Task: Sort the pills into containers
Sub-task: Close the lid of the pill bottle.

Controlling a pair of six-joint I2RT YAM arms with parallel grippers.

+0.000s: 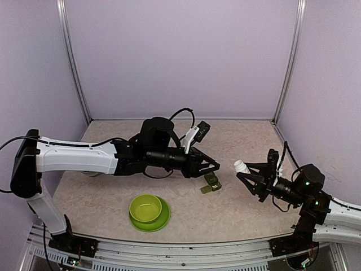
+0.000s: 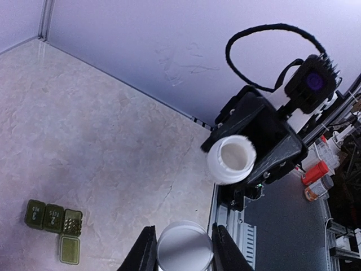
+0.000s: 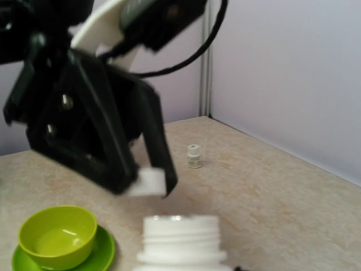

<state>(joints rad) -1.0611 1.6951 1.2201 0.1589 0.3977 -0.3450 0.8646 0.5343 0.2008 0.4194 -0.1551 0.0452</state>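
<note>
One compartment [image 2: 72, 222] of the box [image 2: 53, 217] is open and pouring looks done: my left claw [image 1: 216, 167] clamps the cap [image 2: 181, 246] well above the box, my right claw [image 1: 245, 171] clamps the bottle [image 3: 180, 237] right of it.

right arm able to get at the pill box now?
Probably yes. Bare table lies between the right gripper, shut on the open bottle, and the pill box. The left gripper, holding the cap, hangs well above the box.

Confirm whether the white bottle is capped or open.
Open. The white bottle shows a hollow mouth in the left wrist view and bare threads in the right wrist view; the left claw holds a white cap.
</note>
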